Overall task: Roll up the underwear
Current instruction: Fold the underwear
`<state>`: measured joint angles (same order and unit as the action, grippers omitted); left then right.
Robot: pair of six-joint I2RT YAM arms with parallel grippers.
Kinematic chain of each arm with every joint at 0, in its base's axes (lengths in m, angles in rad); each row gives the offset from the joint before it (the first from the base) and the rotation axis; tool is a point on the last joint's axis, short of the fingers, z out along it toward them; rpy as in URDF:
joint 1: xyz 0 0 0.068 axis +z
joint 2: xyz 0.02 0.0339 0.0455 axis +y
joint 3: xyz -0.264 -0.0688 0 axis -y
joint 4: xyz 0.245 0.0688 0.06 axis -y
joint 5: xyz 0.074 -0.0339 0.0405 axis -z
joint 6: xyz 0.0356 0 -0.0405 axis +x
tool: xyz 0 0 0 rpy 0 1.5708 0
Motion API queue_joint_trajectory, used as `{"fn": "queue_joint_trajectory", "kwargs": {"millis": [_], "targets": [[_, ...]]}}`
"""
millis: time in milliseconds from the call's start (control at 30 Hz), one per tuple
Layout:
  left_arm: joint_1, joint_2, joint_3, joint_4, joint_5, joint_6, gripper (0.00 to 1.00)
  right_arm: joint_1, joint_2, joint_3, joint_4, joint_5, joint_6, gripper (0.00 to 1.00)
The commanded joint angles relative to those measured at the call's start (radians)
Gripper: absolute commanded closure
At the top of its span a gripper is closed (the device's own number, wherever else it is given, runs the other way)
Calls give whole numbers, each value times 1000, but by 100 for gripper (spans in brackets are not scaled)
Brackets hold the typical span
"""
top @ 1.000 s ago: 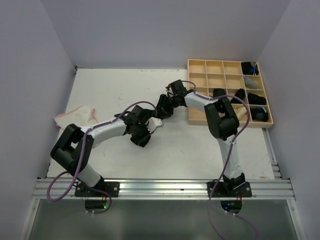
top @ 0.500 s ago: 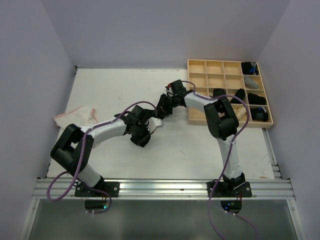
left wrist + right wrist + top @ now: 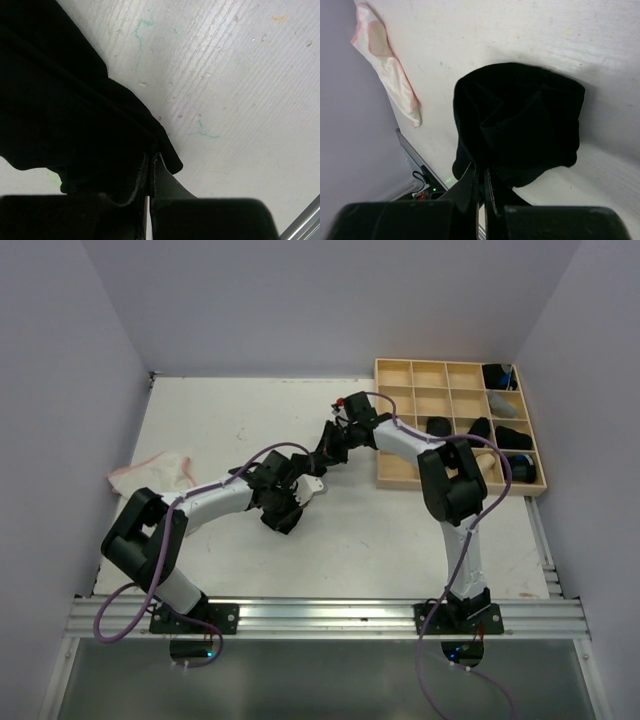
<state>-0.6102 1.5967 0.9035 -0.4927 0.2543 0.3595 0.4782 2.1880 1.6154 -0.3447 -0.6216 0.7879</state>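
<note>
R gripper (image 3: 482, 172), half open a sec ago, is now clamping shut on the bunched black underwear (image 3: 520, 120) at the middle of the counter (image 3: 230, 420), while L gripper (image 3: 151, 160) is keeping its pinch on the cloth too, so rolling is prob. getting under way.

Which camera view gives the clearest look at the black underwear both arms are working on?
The right wrist view: the black underwear shows whole, bunched against the white table, pinched by the right tool. The left wrist view shows only a dark part cut off by the frame; from above, the arms mostly hide it.
</note>
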Motion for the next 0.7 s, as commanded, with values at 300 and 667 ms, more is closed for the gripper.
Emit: {"fn": "queue_joint_trajectory", "kwargs": {"millis": [300,667], "targets": [[15,40,-31,-58,-63,9,100,-10,-125,-68,-123,33,-113,100],[15,43,-26,-58,-69,-1,100,-13,52,55,-10,-13,-52,95]]}}
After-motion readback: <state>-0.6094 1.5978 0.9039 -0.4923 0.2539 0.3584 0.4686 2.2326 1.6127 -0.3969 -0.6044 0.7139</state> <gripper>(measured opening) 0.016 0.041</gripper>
